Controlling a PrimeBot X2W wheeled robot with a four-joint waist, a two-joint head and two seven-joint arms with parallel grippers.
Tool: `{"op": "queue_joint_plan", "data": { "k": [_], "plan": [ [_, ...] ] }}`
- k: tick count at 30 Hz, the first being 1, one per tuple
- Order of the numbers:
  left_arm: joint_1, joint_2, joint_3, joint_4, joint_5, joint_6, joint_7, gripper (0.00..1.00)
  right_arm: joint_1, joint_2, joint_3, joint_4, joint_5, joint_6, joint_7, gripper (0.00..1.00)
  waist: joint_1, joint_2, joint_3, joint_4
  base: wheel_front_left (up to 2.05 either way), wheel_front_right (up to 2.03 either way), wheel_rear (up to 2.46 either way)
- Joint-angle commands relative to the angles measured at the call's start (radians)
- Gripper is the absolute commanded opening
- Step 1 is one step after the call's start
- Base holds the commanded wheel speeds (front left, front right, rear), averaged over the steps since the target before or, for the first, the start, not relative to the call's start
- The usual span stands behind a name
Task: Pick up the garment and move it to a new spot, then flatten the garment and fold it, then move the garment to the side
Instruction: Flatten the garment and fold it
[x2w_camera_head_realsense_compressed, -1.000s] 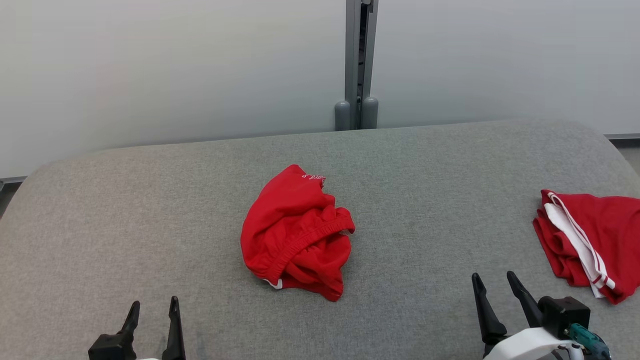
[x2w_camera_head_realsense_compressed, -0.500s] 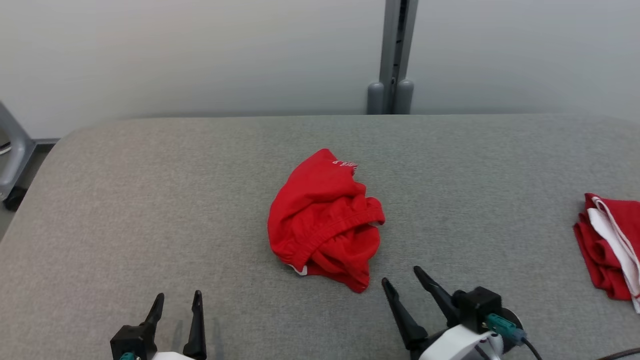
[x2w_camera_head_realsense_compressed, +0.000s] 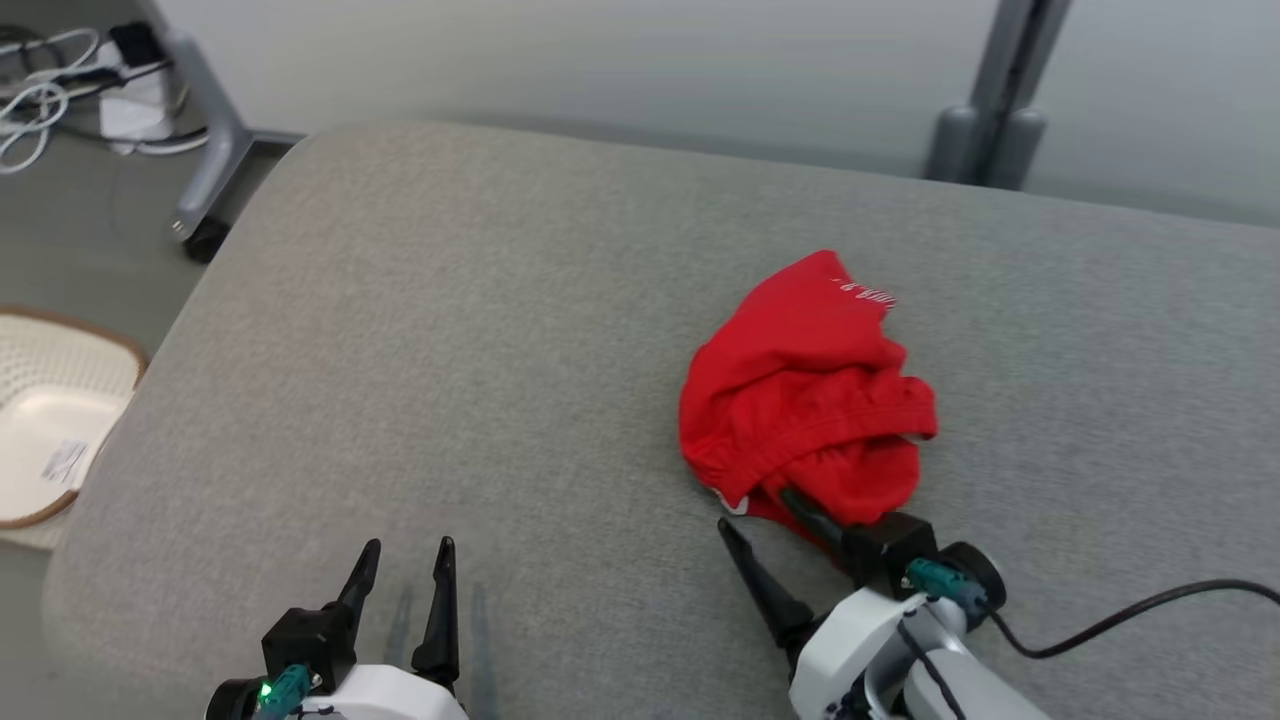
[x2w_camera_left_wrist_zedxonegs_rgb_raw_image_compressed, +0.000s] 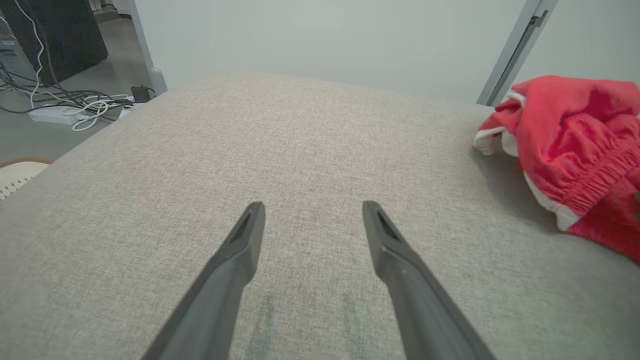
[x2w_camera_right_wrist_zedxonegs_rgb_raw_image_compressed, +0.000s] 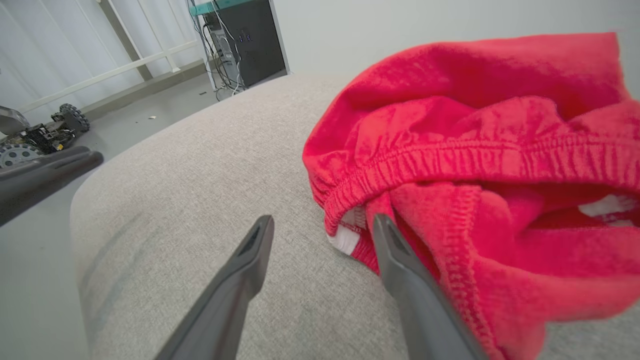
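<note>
A wide grey fabric-covered table (x2w_camera_head_realsense_compressed: 450, 330) with rounded corners takes up most of the head view, with a pale wall and a grey upright post (x2w_camera_head_realsense_compressed: 990, 110) behind it. The red garment (x2w_camera_head_realsense_compressed: 800, 390) lies crumpled in a mound on the table, right of centre, its gathered elastic band curving across the front and a bit of white trim at its near edge. The right hand (x2w_camera_head_realsense_compressed: 754, 508) sits low at the garment's near edge with its two dark fingers spread apart and nothing between them. In the right wrist view one finger (x2w_camera_right_wrist_zedxonegs_rgb_raw_image_compressed: 400, 260) touches the red hem beside a white tab, while the other lies over bare table. The left hand (x2w_camera_head_realsense_compressed: 409, 545) rests at the lower left, well apart from the garment, its fingers also parted and empty above the grey fabric. A thin black cable (x2w_camera_head_realsense_compressed: 1120, 620) trails from the right wrist across the table. On the floor to the left stands a pale woven basket (x2w_camera_head_realsense_compressed: 40, 420), and white cords (x2w_camera_head_realsense_compressed: 40, 60) lie tangled farther back.
</note>
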Motion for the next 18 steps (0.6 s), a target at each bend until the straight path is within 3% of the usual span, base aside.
{"op": "queue_joint_plan", "data": {
  "k": [1,6,7,8,9,10,13,18],
  "plan": [
    [-0.022,0.005,-0.002,-0.004,-0.006,0.005,0.0,1.0,-0.015,-0.009,-0.01,0.01,-0.004,0.0,0.0,1.0,0.0,0.0,0.04,0.048,0.0,0.0,0.0],
    [-0.024,0.004,-0.018,-0.011,-0.021,0.016,0.0,1.0,-0.048,-0.008,-0.061,0.05,-0.006,0.0,0.0,0.98,0.0,0.0,0.061,0.077,0.0,0.0,0.0],
    [-0.022,0.004,-0.019,-0.013,-0.022,0.017,0.0,1.0,-0.054,-0.008,-0.068,0.051,-0.005,0.0,0.0,0.82,0.0,0.0,0.063,0.079,0.0,0.0,0.0],
    [-0.02,0.004,-0.017,-0.013,-0.024,0.019,0.0,1.0,-0.057,-0.008,-0.076,0.046,0.002,0.0,0.0,0.44,0.0,0.0,0.064,0.08,0.0,0.0,0.0],
    [-0.019,0.004,-0.015,-0.014,-0.023,0.019,0.0,1.0,-0.06,-0.008,-0.08,0.039,0.002,0.0,0.0,0.18,0.0,0.0,0.065,0.079,0.0,0.0,0.0],
    [-0.017,0.004,-0.012,-0.015,-0.023,0.021,0.0,1.0,-0.06,-0.008,-0.084,0.025,0.009,0.0,0.0,0.0,0.0,0.0,0.065,0.075,0.0,0.0,0.0],
    [-0.018,0.004,-0.007,-0.015,-0.017,0.015,0.0,1.0,-0.063,-0.008,-0.075,-0.019,0.042,0.0,0.0,0.0,0.0,0.0,0.06,0.06,0.0,0.0,0.0],
    [-0.029,0.004,-0.032,-0.003,-0.017,0.001,0.0,1.0,-0.183,-0.005,0.021,-0.155,0.194,0.0,0.0,0.0,0.0,0.0,0.03,0.035,0.0,0.0,0.0]
  ]
}}
